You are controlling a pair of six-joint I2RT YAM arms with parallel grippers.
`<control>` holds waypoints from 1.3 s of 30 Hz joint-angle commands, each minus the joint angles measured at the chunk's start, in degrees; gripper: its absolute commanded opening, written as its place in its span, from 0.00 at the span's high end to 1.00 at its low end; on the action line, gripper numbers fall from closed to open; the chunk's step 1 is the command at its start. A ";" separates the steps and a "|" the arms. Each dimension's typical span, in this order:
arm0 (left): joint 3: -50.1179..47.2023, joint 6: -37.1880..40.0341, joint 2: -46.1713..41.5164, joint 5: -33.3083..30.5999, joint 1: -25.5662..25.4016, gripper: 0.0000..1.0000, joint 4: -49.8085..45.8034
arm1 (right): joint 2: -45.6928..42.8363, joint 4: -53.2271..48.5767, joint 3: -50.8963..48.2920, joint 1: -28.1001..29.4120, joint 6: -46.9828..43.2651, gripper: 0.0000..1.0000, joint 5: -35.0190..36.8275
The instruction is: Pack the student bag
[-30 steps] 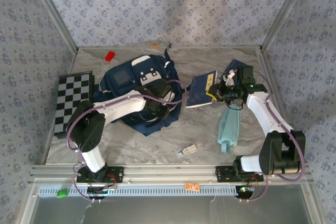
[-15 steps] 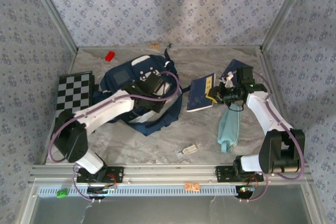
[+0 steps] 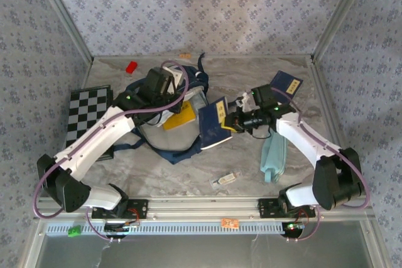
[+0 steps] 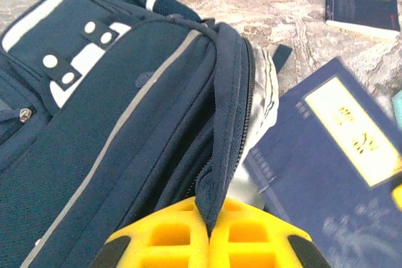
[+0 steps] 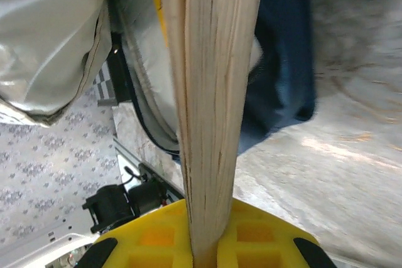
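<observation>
The navy student bag [image 3: 157,145] lies at the left centre of the table. Its mouth is held open, showing grey lining [image 3: 164,135] and a yellow item [image 3: 178,117] inside. My left gripper [image 3: 171,89] is shut on the bag's zipper edge [image 4: 213,174], holding the flap up. My right gripper [image 3: 233,119] is shut on a blue book [image 3: 213,123] with a yellow label, held on edge beside the bag's mouth. The right wrist view shows the book's page edge [image 5: 210,92] between the fingers, with the grey lining [image 5: 50,42] just beyond it.
A second blue book [image 3: 286,83] lies at the back right. A teal cloth [image 3: 272,155] is under my right arm. A checkerboard [image 3: 85,120] rests at the left edge, a red block [image 3: 130,66] at the back, and a small clear item [image 3: 224,180] near the front.
My left gripper has raised the bag's flap toward the back, opening the bag wide. My right gripper has carried the blue book left, up to the opening.
</observation>
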 commanded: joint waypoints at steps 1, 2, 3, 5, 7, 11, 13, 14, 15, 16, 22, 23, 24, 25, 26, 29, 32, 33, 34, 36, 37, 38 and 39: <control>4.89 -0.89 -0.55 -0.19 0.26 1.00 4.35 | 3.03 11.88 0.68 4.05 7.21 1.00 1.21; 5.08 -0.74 -0.63 0.07 0.26 1.00 4.50 | 4.39 13.76 1.21 5.12 8.05 1.00 1.78; 5.36 -0.54 -0.63 0.31 0.35 1.00 4.61 | 6.13 15.14 2.14 6.54 8.71 1.00 2.59; 5.76 -0.63 -0.47 0.10 0.42 1.00 4.61 | 10.38 16.26 5.47 8.84 9.09 1.00 3.21; 6.11 -0.78 -0.12 -0.05 0.64 1.00 4.63 | 14.61 17.46 8.79 11.41 9.21 1.00 5.06; 5.83 -1.68 -0.01 0.10 0.95 1.00 5.06 | 22.10 21.01 14.96 15.19 8.73 1.00 8.43; 5.38 -2.30 0.03 1.16 1.20 1.00 5.64 | 25.76 21.15 18.33 16.05 7.59 1.00 10.36; 5.15 -2.56 0.01 1.36 1.25 1.00 5.95 | 27.42 20.88 19.22 16.02 7.63 1.00 11.77; 4.94 -2.58 0.13 1.62 1.22 1.00 6.22 | 28.74 20.90 20.01 15.92 8.09 1.00 12.95; 4.84 -2.50 0.20 1.60 1.36 1.00 6.12 | 29.83 21.69 20.49 15.62 8.22 0.97 14.00; 4.68 -2.67 0.29 2.41 1.48 1.00 5.71 | 29.64 16.09 21.70 15.55 4.99 0.55 18.04; 4.67 -2.63 0.34 2.43 1.56 1.00 5.73 | 28.16 14.99 20.61 15.82 4.44 0.52 19.41; 4.60 -2.52 0.29 2.54 1.57 1.00 5.68 | 26.34 13.80 19.35 16.05 3.81 0.50 21.04; 4.50 -2.52 0.32 2.59 1.57 1.00 5.65 | 24.47 12.59 17.89 16.25 3.27 0.50 22.31; 4.47 -2.49 0.34 2.66 1.70 1.00 5.65 | 22.93 11.53 16.74 16.41 2.99 0.50 23.28; 4.15 -3.00 0.49 3.34 1.79 1.00 6.00 | 20.01 5.88 15.32 17.72 1.16 0.51 26.02; 3.77 -3.78 0.85 4.02 1.76 1.00 6.49 | 19.55 -1.51 15.77 19.61 -1.37 0.55 28.26; 3.77 -4.04 0.92 4.30 1.75 1.00 6.37 | 19.29 -2.58 15.23 20.30 -1.67 0.58 29.10; 3.64 -4.24 0.93 4.48 1.75 1.00 6.68 | 18.82 -2.38 14.37 20.87 -1.52 0.60 29.47; 3.26 -4.52 1.07 4.75 1.78 1.00 7.21 | 18.92 -0.46 13.56 21.81 -0.75 0.66 29.01; 3.31 -4.59 1.19 4.92 1.75 1.00 7.26 | 19.49 1.13 13.55 22.31 -0.24 0.69 28.29; 3.51 -4.67 1.36 5.14 1.74 1.00 7.25 | 20.45 2.29 13.55 22.66 -0.04 0.72 27.65; 3.76 -4.88 1.63 5.40 1.79 1.00 7.22 | 21.70 2.95 13.64 23.01 0.20 0.76 27.47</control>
